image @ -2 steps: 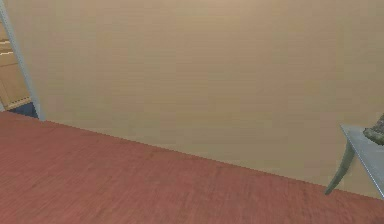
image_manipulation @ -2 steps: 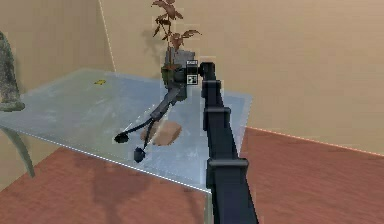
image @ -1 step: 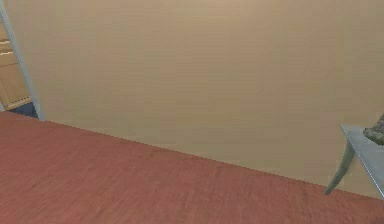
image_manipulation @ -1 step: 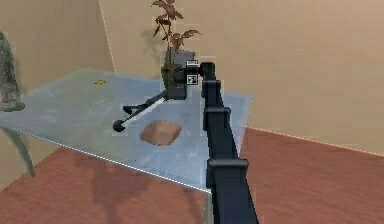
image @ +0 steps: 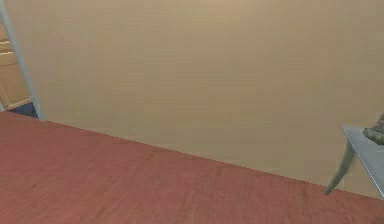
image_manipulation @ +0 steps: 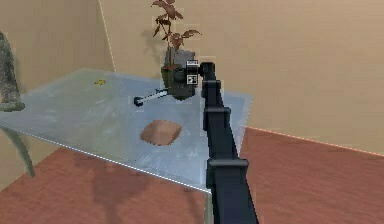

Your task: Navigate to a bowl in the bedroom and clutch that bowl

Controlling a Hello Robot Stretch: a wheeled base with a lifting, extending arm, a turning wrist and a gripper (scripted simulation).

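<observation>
A low reddish-brown bowl point(image_manipulation: 160, 133) lies on a pale glassy table point(image_manipulation: 70, 115) in the arm side view. The dark arm point(image_manipulation: 222, 150) rises from the bottom edge over the table's right part. Its gripper point(image_manipulation: 141, 99) points left, farther out on the tabletop than the bowl. Only bare tabletop lies behind the fingers, so the gripper holds nothing.
A potted plant with dark red leaves point(image_manipulation: 173, 35) stands on the table behind the gripper's body. A small yellow thing point(image_manipulation: 98, 82) lies farther left, and a grey statue point(image_manipulation: 8, 70) is at the edge. Ahead are a beige wall point(image: 200, 70), red-brown floor point(image: 120, 180), a table corner point(image: 360, 140) and a doorway point(image: 8, 70).
</observation>
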